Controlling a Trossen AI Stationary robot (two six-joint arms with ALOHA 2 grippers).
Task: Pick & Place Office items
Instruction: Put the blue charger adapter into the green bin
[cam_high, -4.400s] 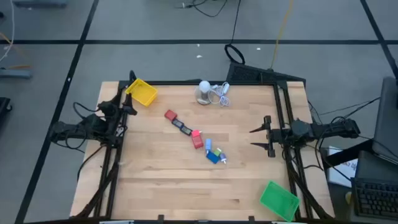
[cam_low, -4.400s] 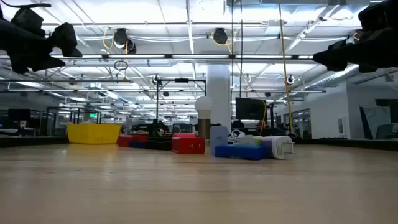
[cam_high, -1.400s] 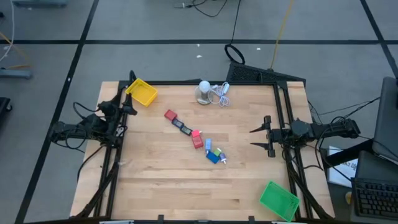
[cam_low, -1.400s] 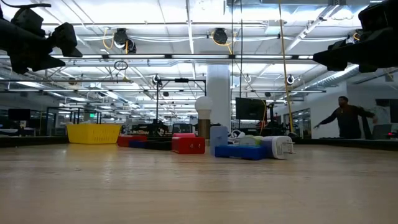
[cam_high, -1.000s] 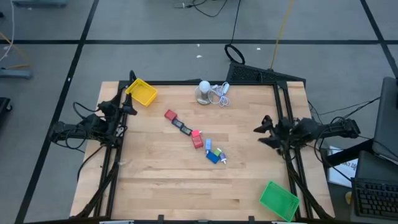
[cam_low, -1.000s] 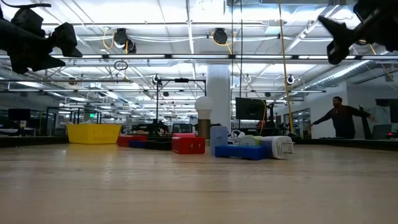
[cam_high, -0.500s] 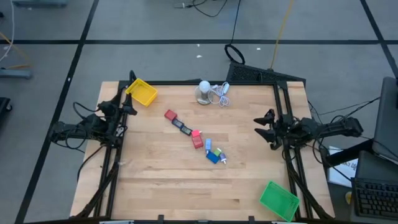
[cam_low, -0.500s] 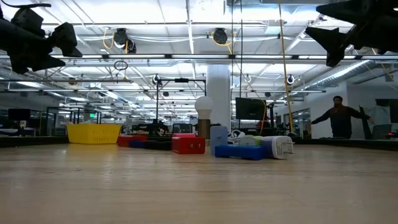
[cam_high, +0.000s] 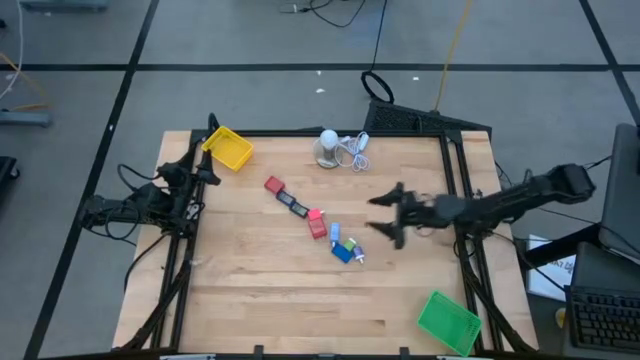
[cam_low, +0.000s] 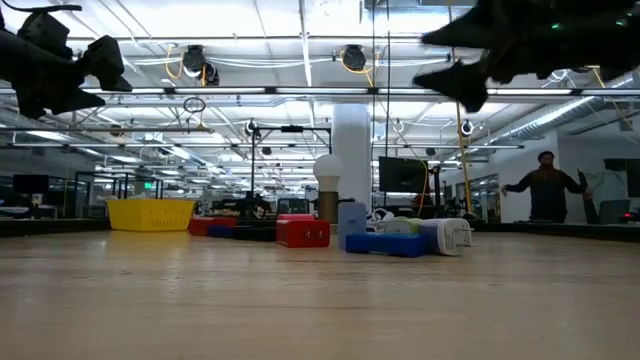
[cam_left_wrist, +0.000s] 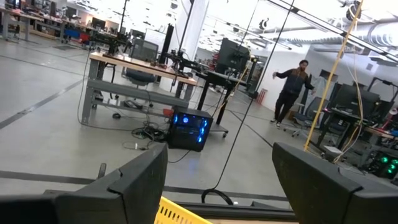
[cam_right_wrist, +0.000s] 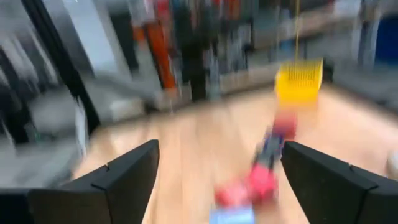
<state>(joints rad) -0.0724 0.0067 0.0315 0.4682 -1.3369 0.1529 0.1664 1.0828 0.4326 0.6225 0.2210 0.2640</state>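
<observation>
both sets of jaws stand open and hold nothing. right gripper (cam_high: 385, 212) reaches out over the worktop (cam_high: 260, 290), raised above the wood, just beside the row of office items (cam_high: 312, 222) on their right. that row runs slantwise across the worktop's middle: blue blocks (cam_high: 344, 250) nearest the gripper, then a red block (cam_high: 318, 230) with a pink bit (cam_high: 315, 214), a dark flat rectangle (cam_high: 293, 204), and another red block (cam_high: 273, 185) farthest along. left gripper (cam_high: 200, 170) waits at the worktop's left edge, near the yellow tray (cam_high: 229, 149). green tray (cam_high: 447, 320) sits at the near right corner. a white round object (cam_high: 329, 147) with coiled cable lies at the far edge. beyond, a person (cam_low: 545, 188) stands in the room.
</observation>
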